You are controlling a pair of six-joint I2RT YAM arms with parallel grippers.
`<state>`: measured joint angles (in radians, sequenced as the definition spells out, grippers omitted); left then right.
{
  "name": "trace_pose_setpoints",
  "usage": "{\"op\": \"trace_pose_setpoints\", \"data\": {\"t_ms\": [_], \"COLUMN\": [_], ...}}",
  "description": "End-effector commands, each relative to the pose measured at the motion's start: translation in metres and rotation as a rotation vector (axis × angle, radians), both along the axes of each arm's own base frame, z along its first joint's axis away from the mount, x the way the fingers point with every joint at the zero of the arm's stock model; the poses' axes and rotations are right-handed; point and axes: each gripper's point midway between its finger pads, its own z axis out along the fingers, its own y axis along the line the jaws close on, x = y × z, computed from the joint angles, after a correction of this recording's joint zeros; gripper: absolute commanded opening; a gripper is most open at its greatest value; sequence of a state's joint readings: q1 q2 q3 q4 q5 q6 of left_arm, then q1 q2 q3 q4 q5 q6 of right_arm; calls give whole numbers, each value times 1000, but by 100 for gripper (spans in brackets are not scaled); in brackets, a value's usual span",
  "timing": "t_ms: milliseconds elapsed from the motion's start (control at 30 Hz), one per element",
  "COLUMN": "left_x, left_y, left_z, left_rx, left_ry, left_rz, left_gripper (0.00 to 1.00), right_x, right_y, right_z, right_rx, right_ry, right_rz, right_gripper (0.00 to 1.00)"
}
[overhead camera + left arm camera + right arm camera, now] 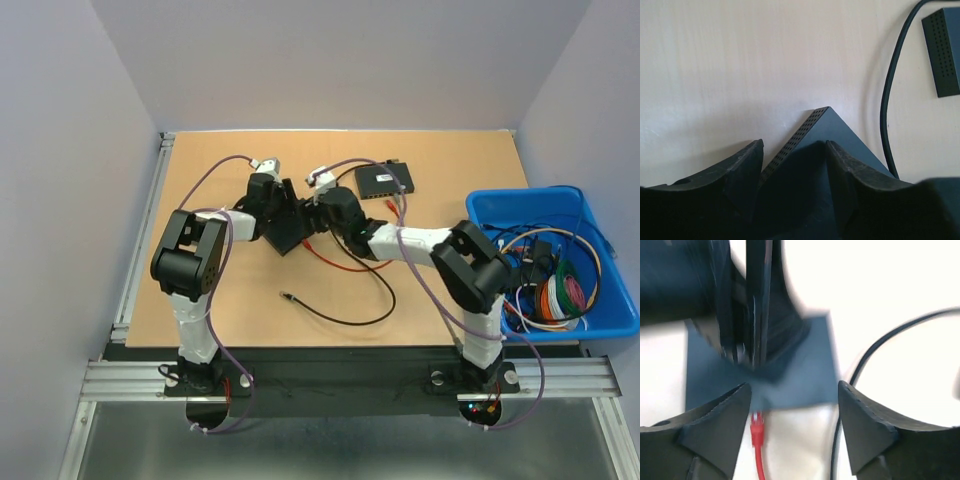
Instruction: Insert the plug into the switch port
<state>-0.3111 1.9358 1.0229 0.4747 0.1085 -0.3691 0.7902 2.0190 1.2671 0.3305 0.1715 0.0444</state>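
Starting closest to the right claw [792, 385]: finds the red plug [756, 427] low between its fingers, just inside the left one, nose against the near edge of the dark switch [810, 375]. Cannot tell whether seated in a port or only butted up to it. Judges as light, small and hard, with a thin latch tab liable to crack under a hard squeeze. Trails a red cable [760, 465] back toward the wrist, soft and springy, apt to steer the nose sideways. Calls for a hold on the flat sides of the plug body, close behind the nose, never on the cable alone. Shows the right claw spread wide: released, gripping nothing, no visible contact with plug or switch.

Just beyond the fingertips, lies flat on the counter [740, 60]: the switch, a stiff boxy shell, probably light enough to skate when pushed from the port side, so wants bracing.

Farther on, meets the left claw [794, 142] down over the switch, one corner poking out ahead between its half-spread fingers, perforated side wall along the left finger. Looks like steadying; cannot tell whether clenched on the shell or merely resting there.

Right of the left claw, passes a loose black cable [885, 110]; farther right, a second switch [942, 50], well apart.
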Motion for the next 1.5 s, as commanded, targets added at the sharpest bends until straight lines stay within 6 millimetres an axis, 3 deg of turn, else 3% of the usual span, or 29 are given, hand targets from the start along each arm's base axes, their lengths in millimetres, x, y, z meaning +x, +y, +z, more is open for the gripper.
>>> {"op": "trace_pose_setpoints", "data": {"t_ms": [0, 33, 133, 167, 200, 233, 267, 300, 333, 467, 633, 667, 800, 1067, 1300, 1467], "left_x": [-74, -73, -65, -61, -61, -58, -54, -50, -49, -42, -46, -47, -57, -72, -93, -120], "left_y": [-1, 0, 3, 7, 9, 12, 19, 22, 28, 57, 88, 97, 114, 139, 137, 102], "left_z": [-58, -56, -41, -30, -27, -21, -16, -4, 1, 37, 56, 59, 74, 98, 95, 64], "left_rx": [61, 63, 67, 70, 76, 78, 89, 89, 100, 137, 186, 198, 180, 150, 61, -57], "left_ry": [334, 333, 298, 269, 265, 252, 234, 210, 198, 83, -15, -32, -111, -217, -216, -114], "left_rz": [-52, -48, -18, 1, 15, 27, 55, 73, 91, 200, 329, 367, 440, 553, 561, 446], "left_gripper": [66, 68, 69, 70, 71, 71, 72, 72, 72, 72, 71, 71, 71, 71, 70, 68], "right_x": [9, 6, -4, -6, -8, -13, -15, -21, -27, -48, -66, -69, -69, -67, -72, -77], "right_y": [-17, -22, -40, -50, -52, -56, -59, -61, -63, -80, -107, -112, -125, -125, -146, -154], "right_z": [142, 148, 190, 221, 235, 235, 252, 284, 284, 323, 338, 348, 360, 377, 386, 388], "right_rx": [313, 326, 445, 494, 576, 572, 624, 733, 732, 843, 927, 957, 987, 986, 1022, 1041], "right_ry": [-250, -243, -188, -176, -132, -77, -62, -40, 8, 71, 120, 117, 98, 82, 40, 37], "right_rz": [-105, -122, -222, -275, -314, -343, -369, -385, -402, -500, -627, -636, -698, -707, -759, -769], "right_gripper": [78, 79, 86, 87, 87, 88, 89, 94, 100, 100, 100, 100, 100, 100, 100, 100]}}
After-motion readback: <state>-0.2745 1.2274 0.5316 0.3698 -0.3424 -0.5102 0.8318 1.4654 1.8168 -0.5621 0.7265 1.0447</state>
